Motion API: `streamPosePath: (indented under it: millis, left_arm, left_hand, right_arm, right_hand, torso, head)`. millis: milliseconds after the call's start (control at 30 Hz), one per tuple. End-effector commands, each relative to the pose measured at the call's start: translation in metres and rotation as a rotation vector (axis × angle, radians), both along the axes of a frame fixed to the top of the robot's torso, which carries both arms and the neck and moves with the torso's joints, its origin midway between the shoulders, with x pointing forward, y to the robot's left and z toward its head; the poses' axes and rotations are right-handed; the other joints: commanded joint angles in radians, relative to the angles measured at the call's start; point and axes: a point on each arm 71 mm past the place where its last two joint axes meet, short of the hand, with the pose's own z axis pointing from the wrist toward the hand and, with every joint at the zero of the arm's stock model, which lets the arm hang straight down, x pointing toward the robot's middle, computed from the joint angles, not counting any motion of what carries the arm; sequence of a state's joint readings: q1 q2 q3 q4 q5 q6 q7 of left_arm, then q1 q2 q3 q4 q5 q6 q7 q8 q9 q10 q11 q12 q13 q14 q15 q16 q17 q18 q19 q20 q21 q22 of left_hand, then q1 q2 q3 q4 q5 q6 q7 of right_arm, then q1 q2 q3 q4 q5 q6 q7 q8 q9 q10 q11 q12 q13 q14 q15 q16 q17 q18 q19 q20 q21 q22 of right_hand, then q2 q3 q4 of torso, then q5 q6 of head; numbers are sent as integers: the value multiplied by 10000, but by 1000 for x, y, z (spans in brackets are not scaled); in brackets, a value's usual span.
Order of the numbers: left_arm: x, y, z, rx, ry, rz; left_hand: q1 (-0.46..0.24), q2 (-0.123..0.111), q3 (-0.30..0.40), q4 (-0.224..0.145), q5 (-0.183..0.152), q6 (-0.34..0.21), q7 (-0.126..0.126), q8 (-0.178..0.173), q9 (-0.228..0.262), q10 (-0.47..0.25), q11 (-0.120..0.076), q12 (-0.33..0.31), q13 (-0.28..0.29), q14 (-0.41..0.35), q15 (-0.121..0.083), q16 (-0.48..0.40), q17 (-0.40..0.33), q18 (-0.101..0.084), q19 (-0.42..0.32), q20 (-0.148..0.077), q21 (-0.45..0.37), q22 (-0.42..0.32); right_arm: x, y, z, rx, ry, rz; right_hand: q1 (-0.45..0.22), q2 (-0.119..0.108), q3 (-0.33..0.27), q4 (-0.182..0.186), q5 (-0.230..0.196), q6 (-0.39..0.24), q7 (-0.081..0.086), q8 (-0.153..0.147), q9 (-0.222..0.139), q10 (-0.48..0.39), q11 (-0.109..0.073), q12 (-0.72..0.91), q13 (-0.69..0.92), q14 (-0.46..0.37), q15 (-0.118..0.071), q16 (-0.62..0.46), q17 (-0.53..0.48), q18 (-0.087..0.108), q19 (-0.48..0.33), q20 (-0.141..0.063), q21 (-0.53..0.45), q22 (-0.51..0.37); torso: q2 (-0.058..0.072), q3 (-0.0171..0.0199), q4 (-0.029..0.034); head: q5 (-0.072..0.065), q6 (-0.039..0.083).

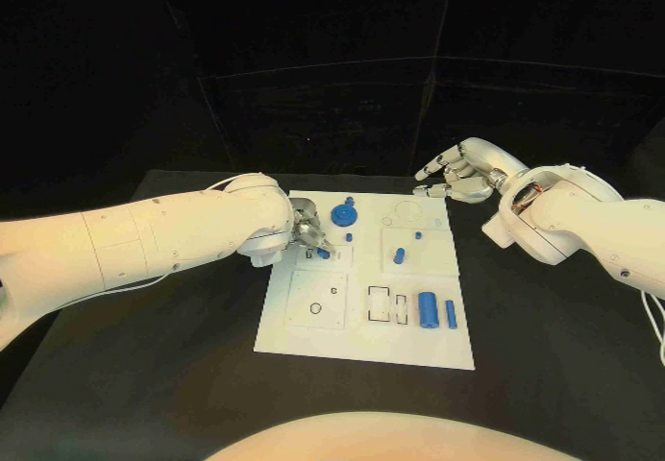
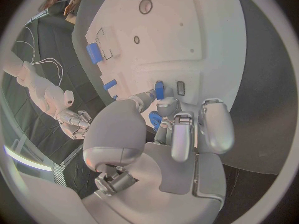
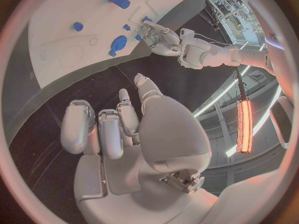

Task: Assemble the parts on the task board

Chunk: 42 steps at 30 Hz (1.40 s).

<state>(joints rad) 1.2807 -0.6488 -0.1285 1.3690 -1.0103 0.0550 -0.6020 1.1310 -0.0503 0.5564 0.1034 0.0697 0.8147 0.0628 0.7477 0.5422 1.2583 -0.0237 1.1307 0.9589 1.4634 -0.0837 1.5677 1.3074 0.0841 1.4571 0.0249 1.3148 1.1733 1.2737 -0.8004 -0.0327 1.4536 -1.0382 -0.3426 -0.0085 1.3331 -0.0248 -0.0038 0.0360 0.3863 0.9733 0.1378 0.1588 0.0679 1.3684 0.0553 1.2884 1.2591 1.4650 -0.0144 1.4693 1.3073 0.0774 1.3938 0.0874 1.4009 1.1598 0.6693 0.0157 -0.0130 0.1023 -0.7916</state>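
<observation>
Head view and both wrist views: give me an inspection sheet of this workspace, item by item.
Surface: black table, bare around the board.
Job's things: white task board mid-table; blue parts on it, among them a cylinder and a thin pin side by side and a gear-like part at the far edge.
Clutter: nothing seen.
Hands: left hand over the board, fingers pinching a small blue part; right hand beyond the board's far right corner, holding nothing, fingers curled.
Cables: thin white cable along the left arm.
Surroundings: dark.
</observation>
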Motion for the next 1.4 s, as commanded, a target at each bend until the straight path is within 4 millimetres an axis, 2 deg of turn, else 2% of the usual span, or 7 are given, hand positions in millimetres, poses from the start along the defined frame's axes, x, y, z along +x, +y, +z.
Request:
streamPosePath:
  millis: [33, 233, 533, 700, 1167, 1400]
  left_arm:
    - [0, 1, 0, 214, -2, -60]
    - [-1, 0, -1, 328, 178, -196]
    - [0, -2, -2, 423, 300, -289]
    - [2, -4, -3, 457, 300, -259]
    - [6, -4, -4, 530, 289, -149]
    - [7, -3, -4, 598, 346, -140]
  left_hand:
    - [-75, 41, 1742, -1695, 29, 12, -77, 43, 4, 76, 28, 35, 16, 1074, -4, 31, 2634, -75, 68, -12, 12, 12]
    - [-253, -179, 1773, -1711, 38, 75, -134, 155, 58, 156, -10, 105, 67, 1074, -27, 31, 2634, -85, 87, -30, 45, 73]
    - [-771, -311, 1381, -1345, 8, 268, -243, 194, 29, 268, -91, 249, 187, 1074, -95, 31, 2634, -104, 125, -90, 108, 189]
    - [-1122, -377, 878, -1041, -14, 433, -283, 212, -2, 325, -122, 362, 285, 1074, -122, 31, 2634, -117, 146, -118, 144, 258]
    - [-1526, -331, -526, -439, -20, 653, -331, 273, -33, 446, -162, 626, 529, 1074, -159, 31, 2634, -151, 203, -158, 251, 463]
    - [-1582, -288, -892, -293, -18, 723, -355, 321, -28, 524, -180, 734, 643, 1074, -173, 31, 2634, -168, 232, -170, 315, 568]
  right_arm:
    - [0, 1, 1, -35, -4, 103]
    - [0, 1, 1, -46, 18, 104]
    - [0, 1, 1, -53, 28, 97]
    - [0, 1, 1, -48, 23, 106]
    - [1, 2, 1, -46, 22, 117]
    - [1, 2, 1, -53, 32, 117]
  right_hand:
    - [21, 57, -26, -1, 39, -3, 24, -48, -10, 11, -34, -42, -10, 644, -85, -37, 652, 31, -53, -10, -32, -12]
    - [21, 57, -26, -1, 39, -3, 24, -48, -10, 11, -34, -42, -10, 644, -85, -37, 652, 31, -53, -10, -32, -12]
    - [17, 55, -30, 5, 41, -9, 25, -53, -11, 5, -33, -50, -20, 643, -84, -41, 645, 32, -55, -9, -36, -18]
    - [17, 55, -30, 5, 41, -9, 25, -53, -11, 5, -33, -50, -20, 643, -84, -41, 645, 32, -55, -9, -36, -18]
    - [3, 44, -42, 16, 41, -28, 28, -65, -14, -62, -30, -139, -117, 614, -83, -112, 516, 75, -151, -9, -130, -236]
    - [-5, 38, -49, 24, 41, -43, 31, -74, -16, -91, -27, -176, -155, 606, -82, -132, 483, 87, -179, -8, -159, -297]
  torso:
    - [-5, 5, -4]
    - [1, 6, -1]
    - [3, 1, -14]
    - [9, 1, -13]
    - [2, 3, -14]
    - [-2, 8, -8]
  head:
    - [4, -9]
    - [-9, -17]
    - [-19, -44]
    - [-27, -56]
    - [-46, -90]
    - [-58, -90]
